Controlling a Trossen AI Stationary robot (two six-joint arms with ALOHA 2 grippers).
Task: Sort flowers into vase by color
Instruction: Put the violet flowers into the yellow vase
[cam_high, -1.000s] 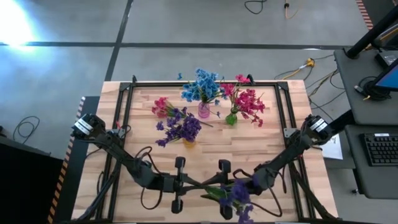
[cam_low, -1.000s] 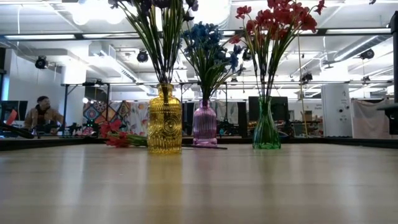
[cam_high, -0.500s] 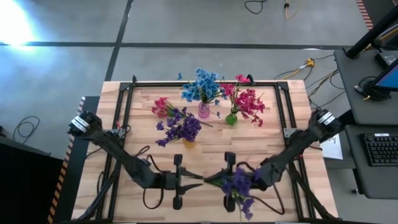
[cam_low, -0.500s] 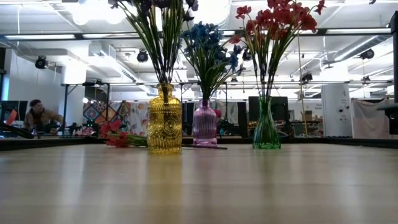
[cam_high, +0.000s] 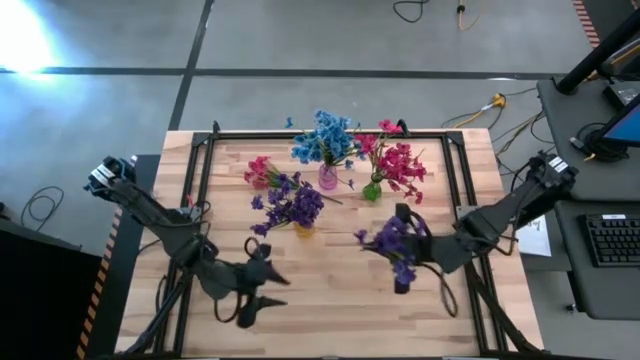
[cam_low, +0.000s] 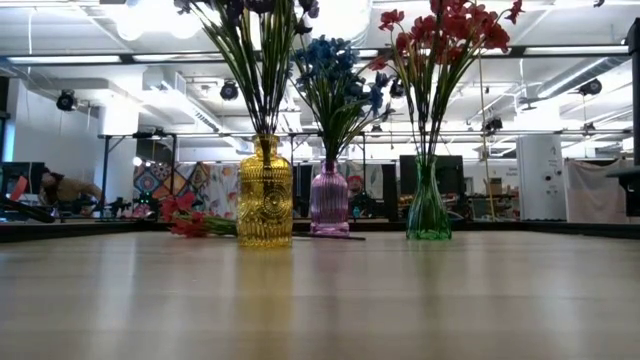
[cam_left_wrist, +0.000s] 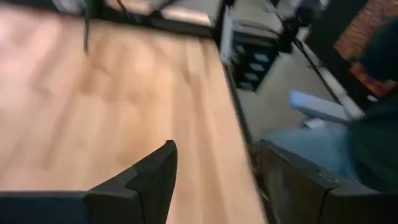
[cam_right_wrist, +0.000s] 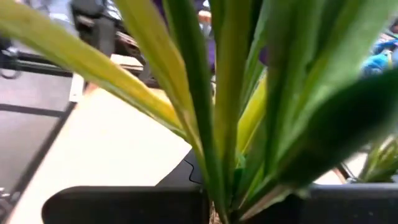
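High view: purple flowers (cam_high: 392, 240) now up off the near edge of the surface, pinched tight in the right tool (cam_high: 405, 262) near the middle, left tool (cam_high: 258, 292) let go, half open and empty by the near-left corner, yellow vase (cam_high: 303, 230) likely next.

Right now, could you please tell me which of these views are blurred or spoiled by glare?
Left wrist view: table smeared by motion blur. Right wrist view: green stems too close, soft. High view: white glare on the floor at upper left. Low view: vases sharp, bright ceiling lights behind.
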